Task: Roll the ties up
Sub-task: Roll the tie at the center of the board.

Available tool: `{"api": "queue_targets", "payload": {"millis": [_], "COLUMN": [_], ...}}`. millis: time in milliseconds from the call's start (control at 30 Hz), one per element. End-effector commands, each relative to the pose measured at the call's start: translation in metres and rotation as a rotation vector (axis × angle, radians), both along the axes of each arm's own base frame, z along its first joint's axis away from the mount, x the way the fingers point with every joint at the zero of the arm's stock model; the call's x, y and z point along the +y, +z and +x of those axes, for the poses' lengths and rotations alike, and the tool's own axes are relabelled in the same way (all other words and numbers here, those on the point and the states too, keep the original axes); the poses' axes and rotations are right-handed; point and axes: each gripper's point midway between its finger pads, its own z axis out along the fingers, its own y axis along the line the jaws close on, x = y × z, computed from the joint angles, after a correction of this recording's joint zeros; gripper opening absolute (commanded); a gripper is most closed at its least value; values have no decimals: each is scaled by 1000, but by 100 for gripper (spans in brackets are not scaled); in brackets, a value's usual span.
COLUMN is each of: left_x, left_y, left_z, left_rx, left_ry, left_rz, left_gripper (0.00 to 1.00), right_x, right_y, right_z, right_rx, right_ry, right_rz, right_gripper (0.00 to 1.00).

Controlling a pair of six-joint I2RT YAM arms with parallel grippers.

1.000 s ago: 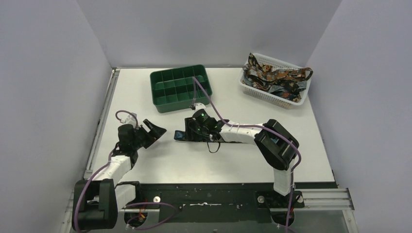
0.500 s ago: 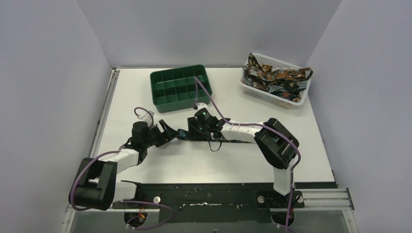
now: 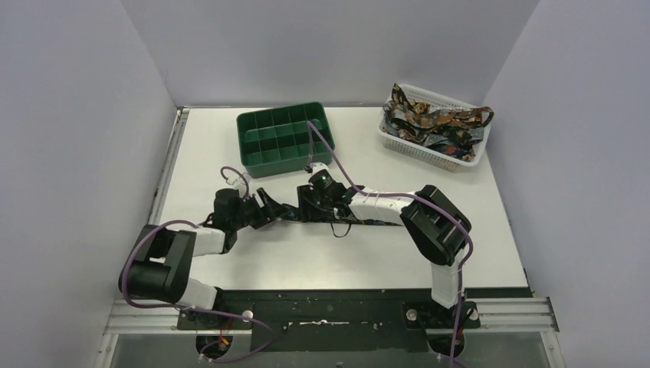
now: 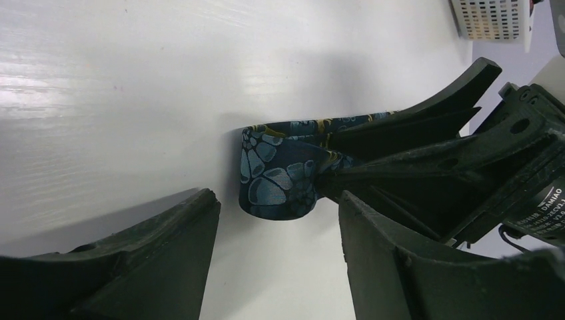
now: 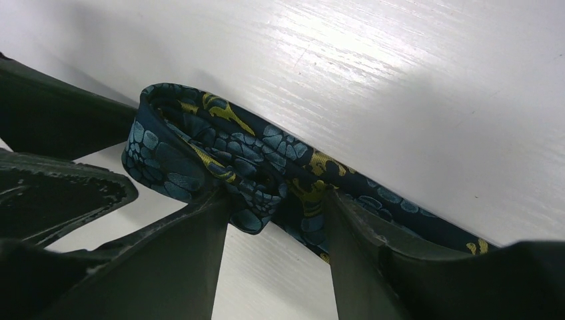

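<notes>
Step in hand: starting the roll. One tie (image 5: pixel 200 143) lay flat on the bench (image 3: pixel 345 261) in front of the green tray (image 3: pixel 283 167), its end turned back on itself into a first small loop, the rest trailing under the right arm. More ties filled the white basket (image 3: pixel 463 159), well apart.

The right claw (image 5: pixel 276 200) was half open around the tie just behind the loop, the fabric bunched between its fingers. The left claw (image 4: pixel 276 195) stood open, one finger on each side of the loop, touching neither side.

Next move, as judged: close the left claw on the loop without flattening it, then turn the loop along the tie while the right claw feeds length.

Both arms reached low and forward, wrists tilted down toward the bench, claws facing each other.
</notes>
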Motion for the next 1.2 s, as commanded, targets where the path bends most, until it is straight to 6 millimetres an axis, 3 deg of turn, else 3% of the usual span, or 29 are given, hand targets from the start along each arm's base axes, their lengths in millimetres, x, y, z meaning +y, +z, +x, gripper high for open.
{"api": "queue_targets", "payload": {"millis": [0, 733, 1000, 1167], "left_x": [-15, -17, -31, -29], "left_y": [20, -3, 6, 6], "left_z": [15, 19, 14, 18], "left_rx": [-94, -117, -153, -150], "left_ry": [-68, -177, -238, -203], "left_rz": [-62, 40, -30, -29], "left_gripper": [61, 58, 49, 39], "right_x": [3, 0, -1, 1], "right_y": [0, -3, -4, 2], "right_z": [4, 8, 11, 12], "right_rx": [-2, 26, 38, 43], "right_ry": [10, 11, 7, 17], "right_rz": [6, 39, 52, 82], "right_gripper": [53, 52, 53, 55]}}
